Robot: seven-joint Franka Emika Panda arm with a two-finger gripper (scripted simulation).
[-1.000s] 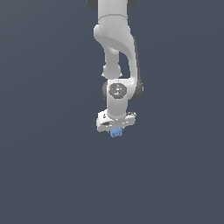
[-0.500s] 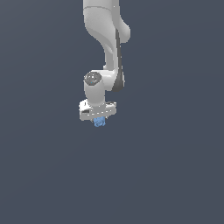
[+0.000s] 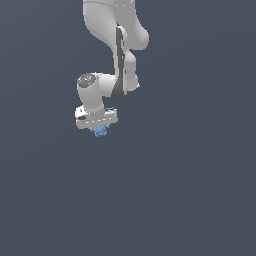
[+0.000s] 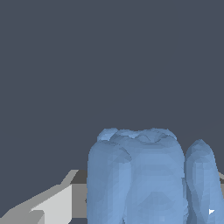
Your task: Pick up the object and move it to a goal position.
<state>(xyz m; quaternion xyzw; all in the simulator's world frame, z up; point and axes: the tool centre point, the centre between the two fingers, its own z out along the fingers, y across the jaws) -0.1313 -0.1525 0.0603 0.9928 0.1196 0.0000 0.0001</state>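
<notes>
One small light-blue object [image 3: 100,131] hangs beneath the end effector [image 3: 99,131] of the white Panda arm [image 3: 116,45], tucked under the white hand body so that only its lumpy lower part shows in the exterior view. In that view it sits at about nine o'clock from the picture's centre, with plain dark grey all around and no goal marker to be seen. The wrist view shows the same object [image 4: 135,175] very close, its surface rounded and uneven rather than crisp-edged, with a grey finger [image 4: 48,205] beside it. The end effector appears clenched on the object, though the contact itself is hidden behind the blue mass.

The step in hand looks like the carry toward the goal. To do it well, the arm should hold its grip force steady and travel smoothly, avoiding sharp starts or wrist twists, because the bumpy faces may offer the pads only a shallow seat. Keeping the hand pointing downward, as it does now, should stop the object from rotating between the fingers. Opening should wait until the hand has settled at the goal.
</notes>
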